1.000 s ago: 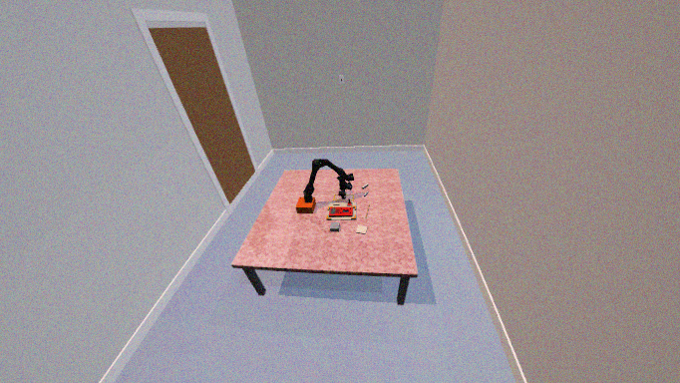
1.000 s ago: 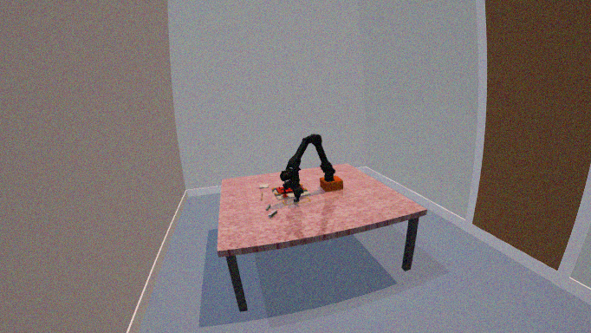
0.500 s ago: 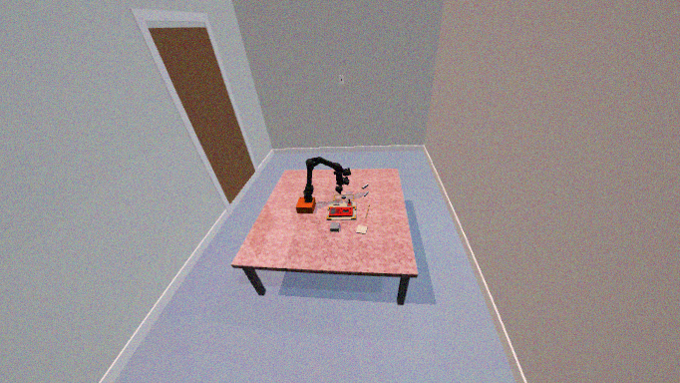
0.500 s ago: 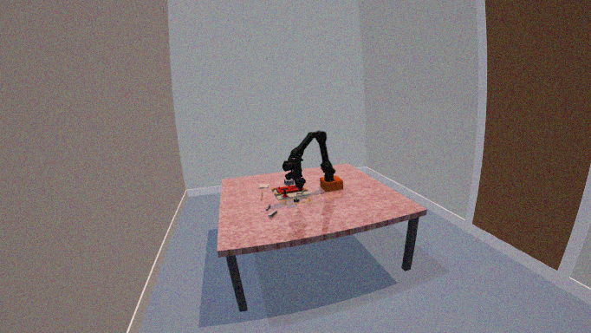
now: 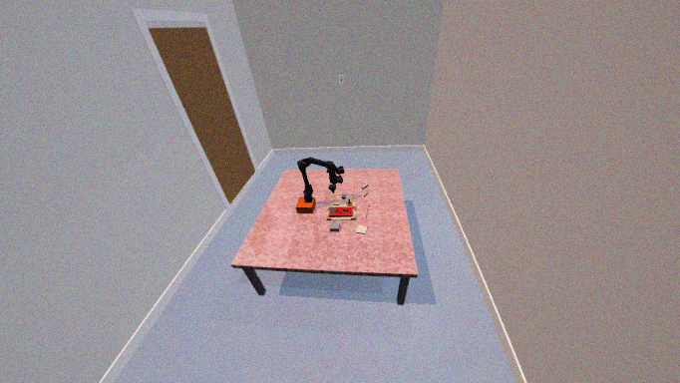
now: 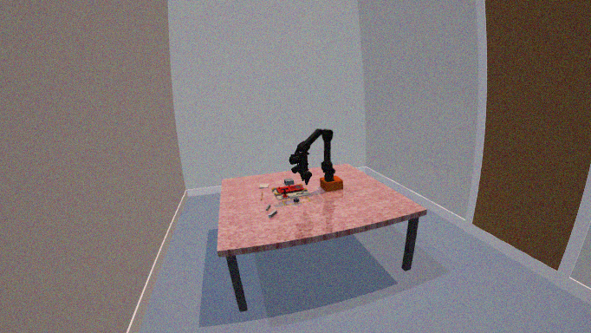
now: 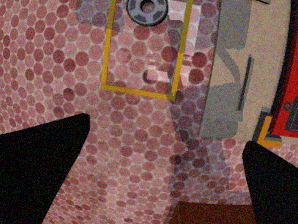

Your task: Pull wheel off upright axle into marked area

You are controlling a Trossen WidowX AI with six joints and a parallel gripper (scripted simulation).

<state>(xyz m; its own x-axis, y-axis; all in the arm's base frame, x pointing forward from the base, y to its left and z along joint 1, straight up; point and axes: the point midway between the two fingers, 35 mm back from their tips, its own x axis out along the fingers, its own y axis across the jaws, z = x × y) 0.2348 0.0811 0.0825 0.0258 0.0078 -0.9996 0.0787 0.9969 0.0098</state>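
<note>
The dark grey wheel [image 5: 343, 197] [image 6: 296, 200] [image 7: 135, 9] lies flat on the table between the side lines of the yellow outlined area [image 7: 140, 93]. The outline's far edge is out of the wrist view, and the wheel's top edge is cut off there. The upright axle [image 5: 349, 201] [image 6: 284, 193] stands bare on the board beside the area. My gripper [image 5: 332, 191] [image 6: 307, 183] [image 7: 170, 136] is wide open and empty. It hangs above the table, off to the robot-base side of the wheel, touching nothing.
A red block [image 5: 341, 211] [image 7: 291, 107] sits on the beige and grey board [image 7: 267, 60]. A grey block [image 5: 335, 227] [image 6: 289, 181] and a pale square [image 5: 361, 229] [image 6: 263, 186] lie beyond it. Two small grey pieces [image 5: 365, 186] [image 6: 272, 214] lie farther from the orange base [image 5: 305, 205] [image 6: 331, 184].
</note>
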